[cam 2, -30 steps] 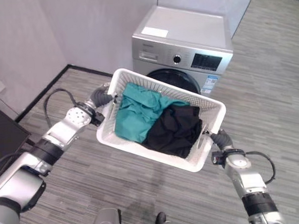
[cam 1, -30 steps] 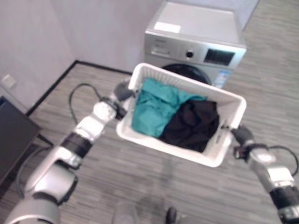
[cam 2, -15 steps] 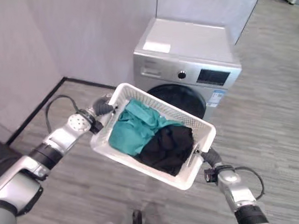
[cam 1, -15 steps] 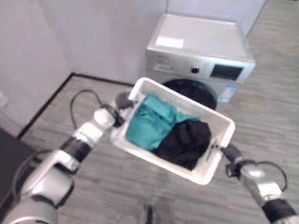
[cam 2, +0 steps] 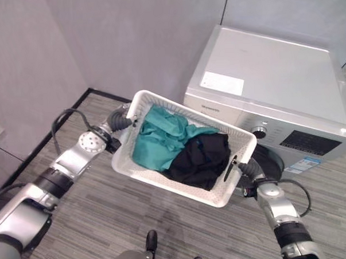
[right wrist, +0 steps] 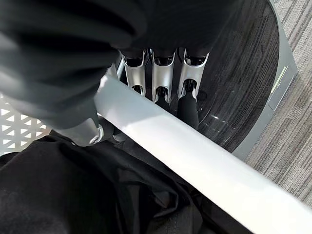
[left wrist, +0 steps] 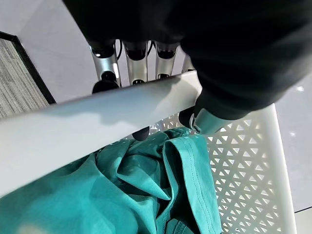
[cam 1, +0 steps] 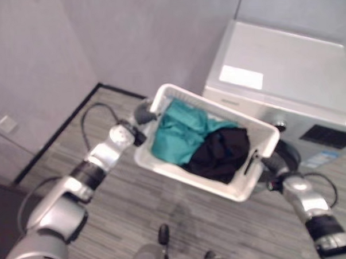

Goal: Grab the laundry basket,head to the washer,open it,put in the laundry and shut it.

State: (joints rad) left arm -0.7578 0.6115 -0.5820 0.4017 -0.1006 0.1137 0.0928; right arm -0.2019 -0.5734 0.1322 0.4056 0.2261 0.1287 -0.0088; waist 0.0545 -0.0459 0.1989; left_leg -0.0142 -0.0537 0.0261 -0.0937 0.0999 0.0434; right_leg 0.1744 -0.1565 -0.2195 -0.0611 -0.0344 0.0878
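**Basket carried up close to the washer, both hands clamped on its rims**

Nearest the camera, grey striped floor [cam 2: 102, 218] below the raised load. Held between the 2 hands, clear of the floor, the white laundry basket [cam 2: 158, 179], tilted, its left end higher and farther than its right end.

Left hand [cam 2: 120, 121] grasping the basket's left rim: in the left wrist view, fingers [left wrist: 137, 66] hooked over the outside of the white rim, thumb [left wrist: 207, 119] pressed against the inside wall, teal cloth just past it. Right hand [cam 2: 250, 169] grasping the opposite rim: in the right wrist view, fingers [right wrist: 162, 78] curled over the rim's outer side, thumb inside, black cloth just below it.

Inside the basket, 2 garments: teal garment [cam 2: 159, 138] on the left hand's side, black garment [cam 2: 200, 158] on the right hand's side, touching in the middle.

Just beyond the right hand, the silver washer [cam 2: 274, 85], its dark round door [cam 2: 269, 159] closed, directly behind that hand's fingers. A white label [cam 2: 222, 82] on the washer's top, near its front corner. Farther off, past the left hand, the grey wall [cam 2: 129, 39] with a dark skirting line.

Against 1.0 s ago: same grip at both rims, same lie of the 2 garments; washer much larger and nearer now, its door right behind the basket's right end instead of well beyond it — camera shifted with the approach.
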